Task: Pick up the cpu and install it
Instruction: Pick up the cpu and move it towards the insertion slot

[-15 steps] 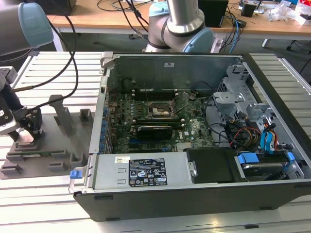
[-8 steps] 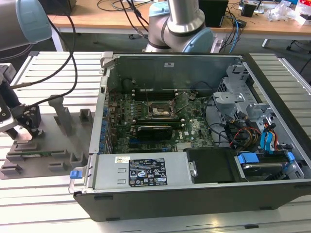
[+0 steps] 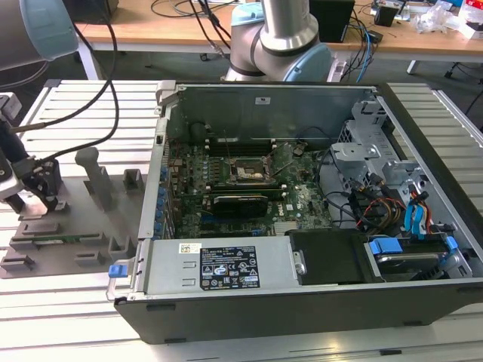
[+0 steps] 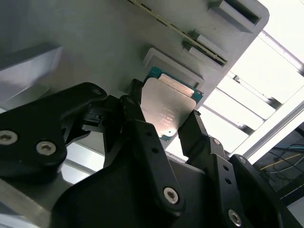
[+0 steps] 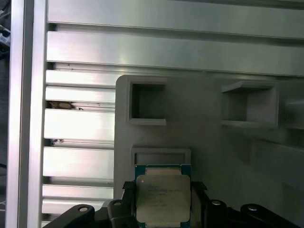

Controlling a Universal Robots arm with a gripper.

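Note:
The cpu, a flat square chip with a silvery top and a green rim, sits between my gripper's black fingers. In the second wrist view the fingers press on two opposite edges of the cpu, so the gripper is shut on it. The chip is held just over the grey plastic tray, close to a shallow rectangular holder. In the exterior view my gripper is at the far left above the tray. The black-framed socket lies on the motherboard inside the open computer case.
The tray carries several upright holders and rests on a slatted aluminium table. The case holds a drive cage, bundled cables and a power supply. Black cables hang over the table on the exterior view's left.

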